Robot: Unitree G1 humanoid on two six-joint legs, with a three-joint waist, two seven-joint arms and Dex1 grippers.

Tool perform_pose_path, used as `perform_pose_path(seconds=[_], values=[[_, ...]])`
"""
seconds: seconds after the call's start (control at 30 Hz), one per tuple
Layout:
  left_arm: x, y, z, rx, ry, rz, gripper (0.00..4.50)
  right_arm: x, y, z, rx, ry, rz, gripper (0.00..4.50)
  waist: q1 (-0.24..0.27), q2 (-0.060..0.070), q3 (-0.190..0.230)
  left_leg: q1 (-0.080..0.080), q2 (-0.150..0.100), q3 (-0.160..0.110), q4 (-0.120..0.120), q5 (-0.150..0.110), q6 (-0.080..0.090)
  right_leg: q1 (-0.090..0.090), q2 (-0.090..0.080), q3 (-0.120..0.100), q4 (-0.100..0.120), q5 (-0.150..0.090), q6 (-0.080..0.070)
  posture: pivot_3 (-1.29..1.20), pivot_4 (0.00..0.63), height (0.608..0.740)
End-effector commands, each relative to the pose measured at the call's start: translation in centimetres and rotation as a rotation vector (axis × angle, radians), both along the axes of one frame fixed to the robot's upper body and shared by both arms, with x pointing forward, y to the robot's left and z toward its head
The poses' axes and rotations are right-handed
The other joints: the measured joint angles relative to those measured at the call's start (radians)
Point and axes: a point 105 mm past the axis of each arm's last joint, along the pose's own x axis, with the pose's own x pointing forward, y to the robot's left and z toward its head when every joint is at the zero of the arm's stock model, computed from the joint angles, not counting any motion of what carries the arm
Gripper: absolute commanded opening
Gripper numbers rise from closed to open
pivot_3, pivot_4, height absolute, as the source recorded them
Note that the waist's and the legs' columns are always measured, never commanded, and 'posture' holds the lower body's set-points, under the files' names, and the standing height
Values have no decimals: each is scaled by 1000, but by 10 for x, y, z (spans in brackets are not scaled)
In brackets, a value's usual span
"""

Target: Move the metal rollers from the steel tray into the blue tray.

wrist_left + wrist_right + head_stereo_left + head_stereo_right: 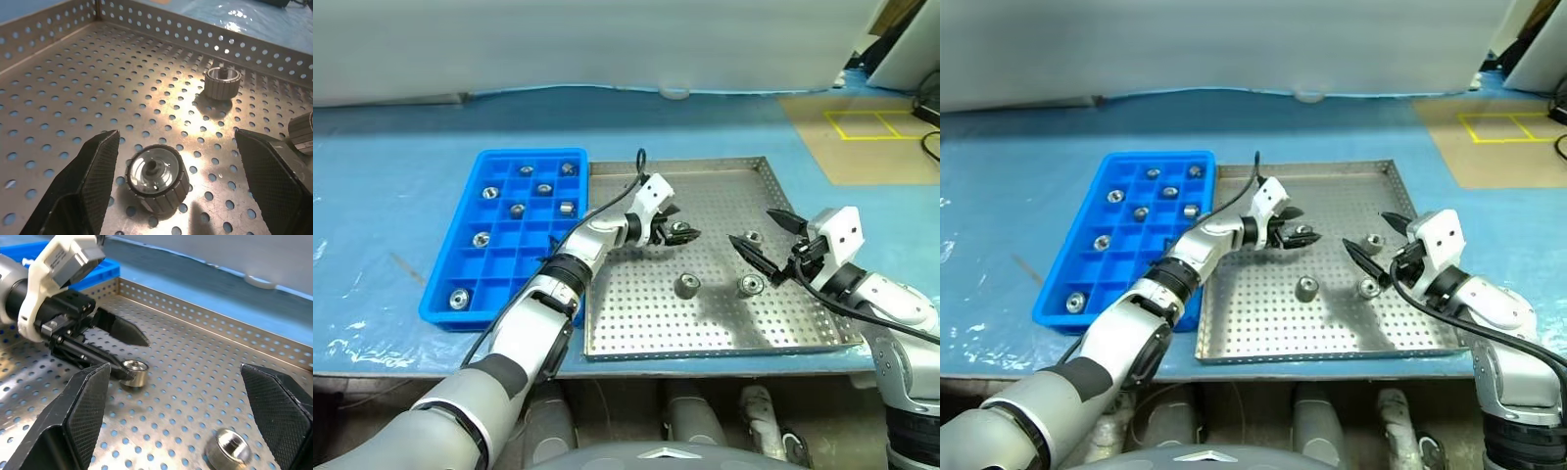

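**Both grippers open above the steel tray, four rollers on its floor**

The left gripper (677,231) reached in over the steel tray (607,338) with its two black fingers spread and nothing between them; in the left wrist view a metal roller (157,179) lay on the perforated floor in the gap between the fingertips, untouched by either. This roller was a short silver cylinder with a ribbed outer wall, a smooth recessed face and a small dark central hub. The right gripper (764,240) stood over the tray's right part, jaws set wide apart and empty. Below it, in the right wrist view, a second roller (230,448) stood on end, its hollow bore facing up. A third roller (751,236) sat farther back near the right fingers. The tray was square, bright metal, pierced all over with small round holes and bounded by a low rim. The blue tray (445,304) lay just beside it on the robot's left, its square compartments holding further rollers (481,238), one to a cell.
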Motion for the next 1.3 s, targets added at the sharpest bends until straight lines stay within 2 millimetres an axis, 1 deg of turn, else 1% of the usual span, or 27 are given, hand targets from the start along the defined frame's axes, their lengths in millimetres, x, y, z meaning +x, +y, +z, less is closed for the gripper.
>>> perform_pose_path(seconds=[0.03,0.1,0.2,0.23,0.27,0.37,0.5,0.6,0.7,0.9,1.0,1.1,1.23,1.3], values=[[2,-9,3,39,-40,3,3976,-10,7,9,5,-52,-4,4500,-8,0,0,0,0,1,0,0,1,0,0,1,-1,0,1,-544,150,740],[3,-13,0,47,-39,27,3976,-13,6,8,2,-51,-13,4500,-12,0,0,-1,0,2,1,-2,3,0,0,2,-2,-1,2,-544,150,740],[5,-16,3,31,-47,49,3410,-13,3,9,-6,-54,-22,4500,-16,0,0,-3,-2,4,2,-4,6,0,-1,5,-5,0,3,-543,150,740],[7,-14,4,28,-55,63,3144,-11,3,10,-8,-57,-16,4500,-17,0,0,-3,-2,5,2,-4,6,0,-1,5,-6,0,3,-543,150,740],[9,-12,4,25,-62,82,2761,-9,5,11,-9,-60,-6,4500,-16,0,0,-3,-2,5,2,-4,7,0,-1,6,-7,1,2,-533,150,740],[13,-8,9,-28,-59,126,1768,-1,15,12,1,-55,47,4500,-19,0,0,-3,-2,6,2,-5,8,0,-1,6,-8,3,-1,-493,150,740],[17,0,23,-163,-34,167,1768,3,40,5,53,16,202,4500,-14,0,0,-3,-1,7,1,-5,8,0,-1,6,-9,5,-3,-384,150,740],[14,8,37,-246,-79,144,1768,7,53,-2,55,80,310,4500,-3,0,0,-4,-1,7,0,-6,9,0,-2,5,-11,5,-3,-299,150,740],[8,25,53,-353,-114,164,1768,16,63,-3,55,113,399,4500,11,0,0,-4,-1,9,0,-8,10,0,-2,5,-13,6,-4,-219,150,740],[-9,63,67,-378,-210,238,1768,34,81,1,47,120,533,4500,47,0,0,-3,0,10,0,-7,11,0,-2,5,-13,7,-5,-80,150,740],[-18,79,67,-347,-246,281,1768,40,90,3,54,122,590,4500,72,0,0,-3,1,10,0,-7,10,0,-2,4,-12,7,-5,10,150,740],[-27,98,66,-325,-277,343,1768,47,103,2,54,136,664,4500,85,0,0,-3,1,10,0,-7,10,1,-2,3,-12,7,-5,110,150,740],[-35,119,57,-270,-293,451,1768,58,122,4,49,137,753,4500,113,0,0,-3,2,9,0,-7,9,0,-2,2,-11,7,-6,235,150,740],[-38,127,56,-263,-297,493,1768,62,129,4,45,138,791,4500,132,0,0,-3,2,9,0,-7,8,0,-2,2,-11,7,-6,294,150,740]])
